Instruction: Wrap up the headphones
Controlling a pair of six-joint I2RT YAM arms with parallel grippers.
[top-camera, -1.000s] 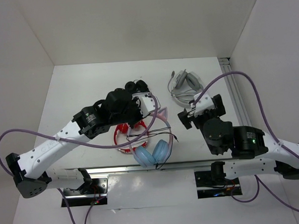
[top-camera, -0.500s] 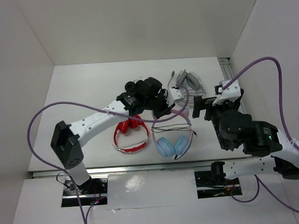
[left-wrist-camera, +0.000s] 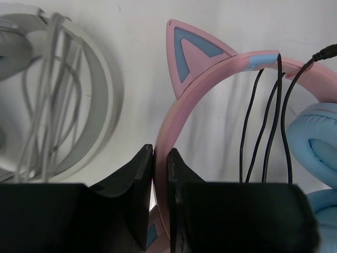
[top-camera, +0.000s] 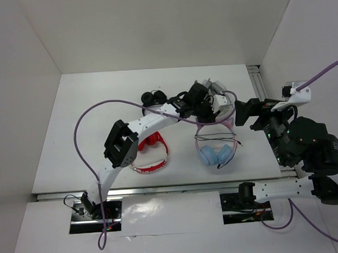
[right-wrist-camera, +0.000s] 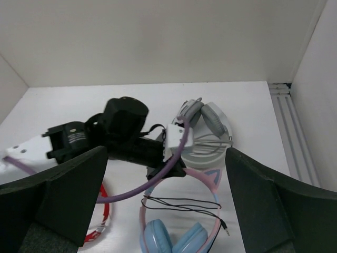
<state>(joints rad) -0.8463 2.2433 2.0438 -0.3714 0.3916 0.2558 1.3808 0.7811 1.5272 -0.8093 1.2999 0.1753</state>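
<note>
The headphones (top-camera: 215, 153) have a pink cat-ear headband (left-wrist-camera: 216, 66) and light blue ear cups (right-wrist-camera: 174, 237). They hang right of centre, cups toward the front edge. The thin black cable (right-wrist-camera: 184, 203) runs in a few strands across the headband, and its plug (right-wrist-camera: 225, 227) hangs free at the right. My left gripper (top-camera: 205, 112) is shut on the top of the headband; in its wrist view (left-wrist-camera: 160, 158) both fingers press on the pink band. My right gripper (top-camera: 242, 112) is open and empty, just right of the headphones. Its wide-set fingers (right-wrist-camera: 79, 179) frame them from above.
A grey-white pair (top-camera: 213, 94) with a bundled pale cable lies just behind the left gripper and also shows in the left wrist view (left-wrist-camera: 63, 89). A red pair (top-camera: 150, 156) lies left of centre. A small black item (top-camera: 154, 97) sits at the back. A metal rail (top-camera: 263, 94) runs along the right edge.
My left arm has carried the headphones from the front middle to the right and back, beside the grey-white pair. My right arm has drawn back to the right.
</note>
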